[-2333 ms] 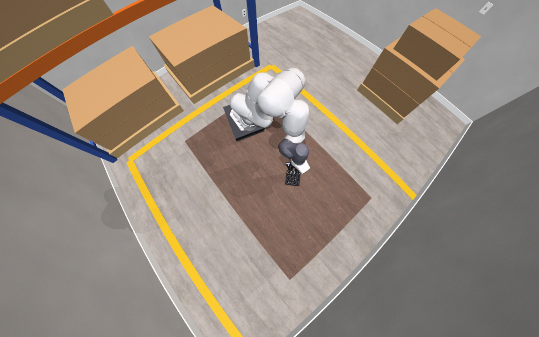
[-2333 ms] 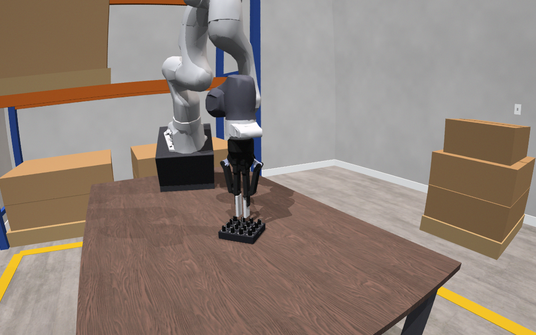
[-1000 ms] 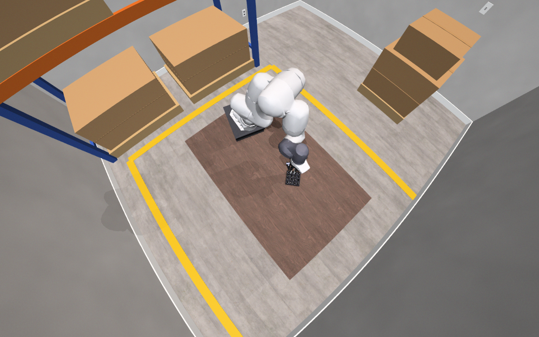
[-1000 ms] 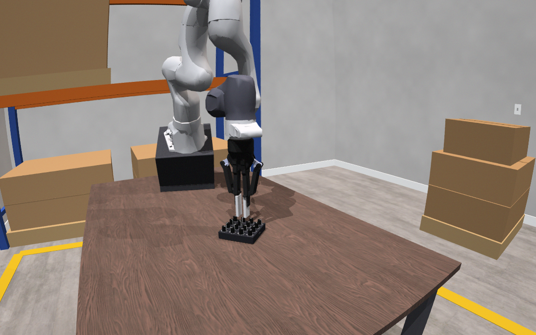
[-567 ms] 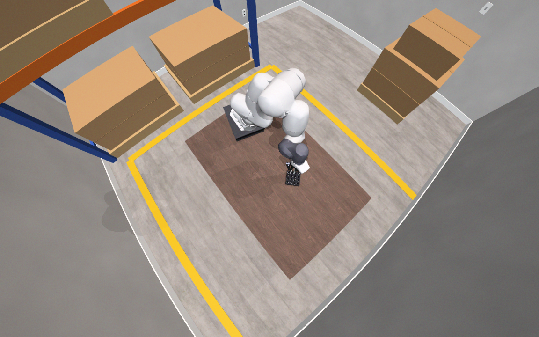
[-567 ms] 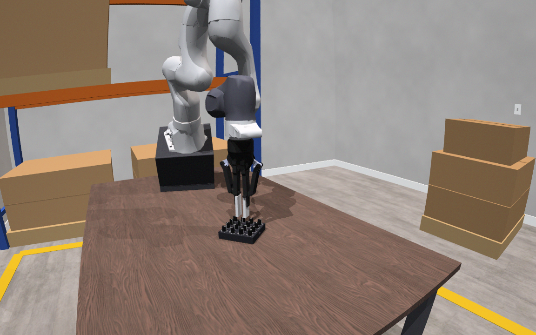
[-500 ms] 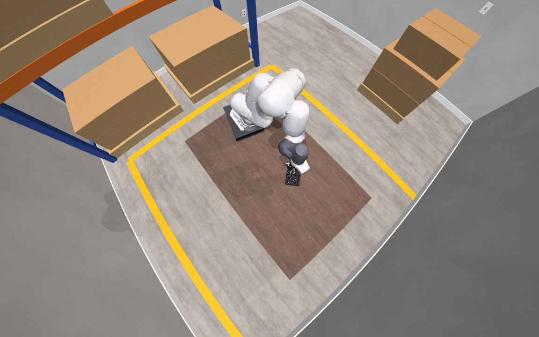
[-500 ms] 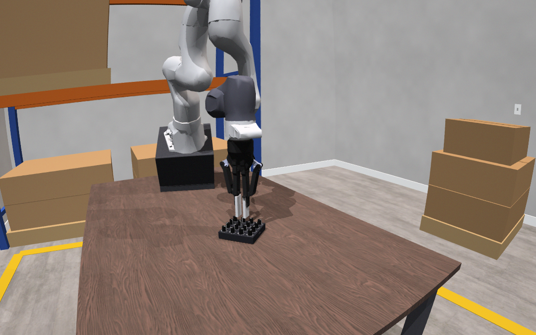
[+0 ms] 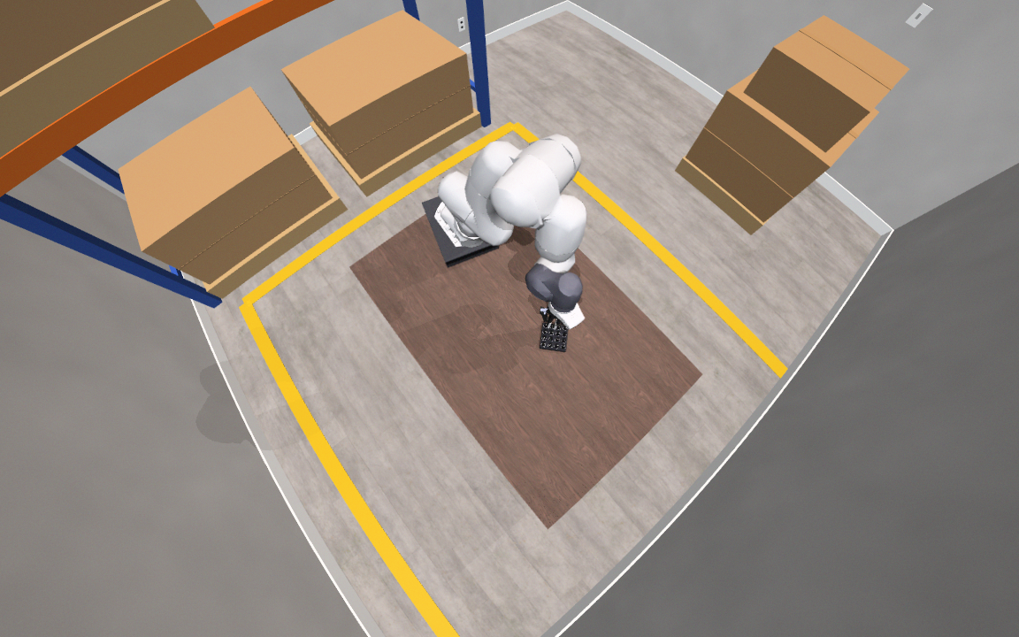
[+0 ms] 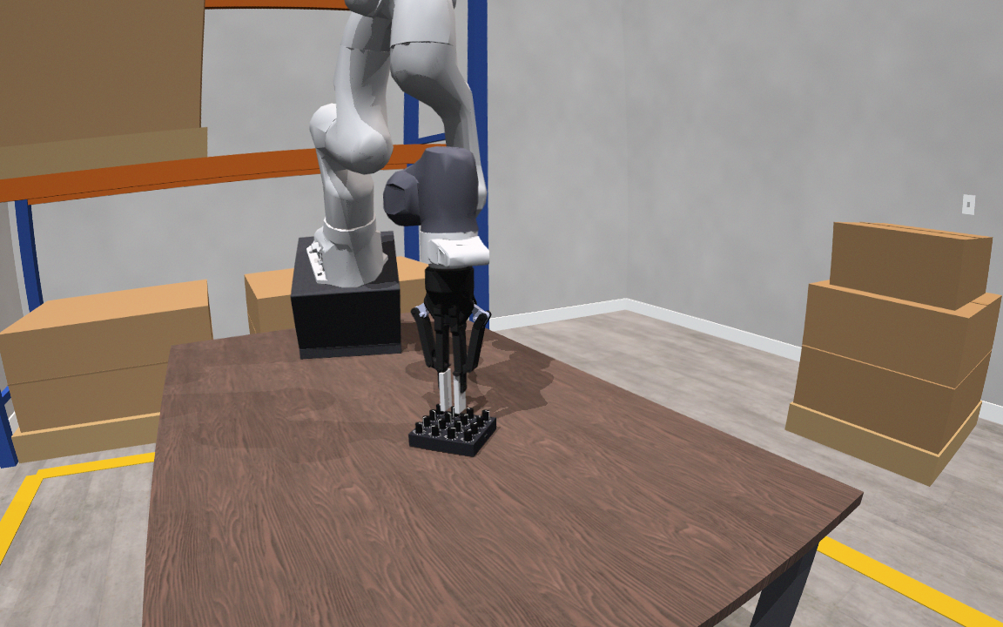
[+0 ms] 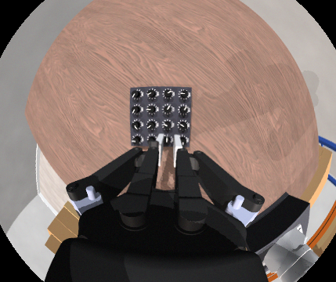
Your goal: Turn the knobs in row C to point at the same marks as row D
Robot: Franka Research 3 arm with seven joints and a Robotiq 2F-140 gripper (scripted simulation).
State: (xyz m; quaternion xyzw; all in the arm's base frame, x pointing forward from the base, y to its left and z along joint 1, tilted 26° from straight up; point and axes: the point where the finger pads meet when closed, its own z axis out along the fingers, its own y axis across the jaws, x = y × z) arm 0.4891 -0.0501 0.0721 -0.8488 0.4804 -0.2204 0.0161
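The black knob box (image 9: 554, 349) (image 10: 441, 444) (image 11: 160, 102) lies flat on the table, with four lines of four knobs. My gripper (image 10: 451, 412) (image 11: 168, 142) points down over its edge nearest the robot base. Its pale fingertips stand a little apart, with a visible gap, and nothing is gripped. In the wrist view they stand either side of one knob (image 11: 167, 140) in the line nearest the gripper; the height of the tips against it is hard to judge. The fingers partly cover neighbouring knobs. White lines show on the other knobs, but printed names and the socket cannot be made out.
The brown wooden table (image 9: 489, 411) (image 10: 489, 537) (image 11: 109, 59) carries the box. The arm's black base block (image 10: 345, 320) stands at the table's far end. Stacked cartons (image 9: 774, 134) (image 10: 895, 350) and a blue and orange rack (image 10: 279, 159) stand beyond the table.
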